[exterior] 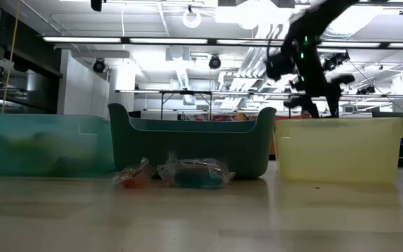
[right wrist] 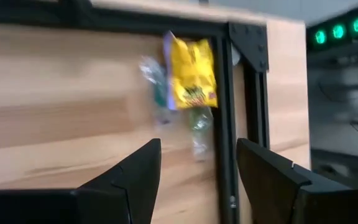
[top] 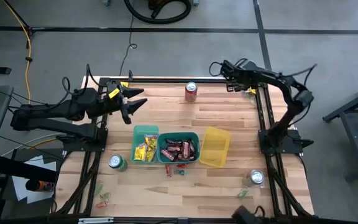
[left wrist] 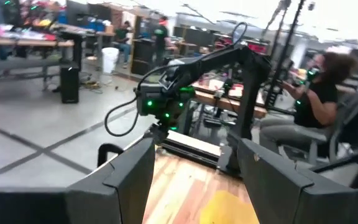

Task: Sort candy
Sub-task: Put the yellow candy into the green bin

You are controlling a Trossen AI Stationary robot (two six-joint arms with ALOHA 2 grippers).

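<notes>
We held our right pincer [top: 230,76] half open at the upper right of the desk [top: 166,193], above a yellow candy packet [right wrist: 192,71]. Our left pincer [top: 135,104] was open too, upper left.

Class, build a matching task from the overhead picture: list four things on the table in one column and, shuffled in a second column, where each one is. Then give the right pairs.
Things
1. red can
2. yellow bin
3. brown bars
4. yellow packets

Places
A. in the left teal bin
B. at the far edge of the table
C. right end of the bin row
D. in the middle teal bin

Pairs: 1-B, 2-C, 3-D, 4-A
</notes>
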